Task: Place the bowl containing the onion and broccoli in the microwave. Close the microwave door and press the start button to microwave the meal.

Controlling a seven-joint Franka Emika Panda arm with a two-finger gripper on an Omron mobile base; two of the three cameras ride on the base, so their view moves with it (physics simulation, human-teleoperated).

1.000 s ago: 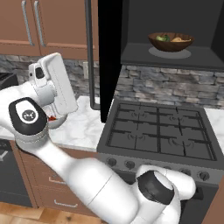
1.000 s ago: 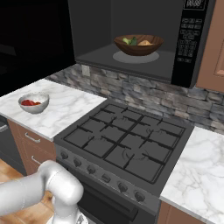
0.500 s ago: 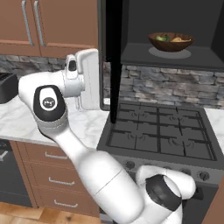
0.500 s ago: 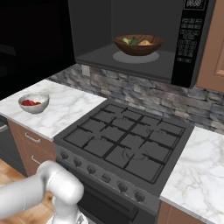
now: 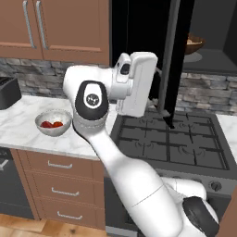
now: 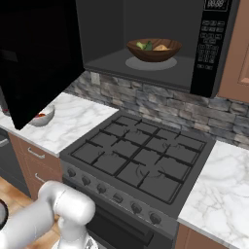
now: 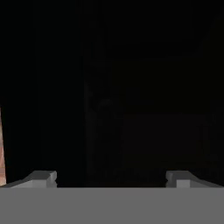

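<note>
The dark wooden bowl (image 6: 154, 49) sits inside the black microwave (image 6: 146, 68), holding the tan onion (image 6: 161, 47) and the green broccoli (image 6: 141, 45). In the left base view only the bowl's right part shows past the door edge. The glossy microwave door (image 5: 175, 60) stands part-way swung across the opening, and it is a large black panel (image 6: 39, 63) in the right base view. My gripper (image 5: 158, 88) is up against the door's outer face. In the hand view the fingertips (image 7: 43, 177) stand wide apart, open, facing a dark surface.
The microwave's button panel (image 6: 212, 44) is on its right side. A black gas stove (image 6: 141, 160) lies below. A small white bowl with red pieces (image 5: 53, 122) sits on the marble counter (image 5: 28, 129), and a dark toaster (image 5: 7, 92) is at far left.
My arm has swung right from the counter side to the door. The door has swung from fully open toward the microwave opening.
</note>
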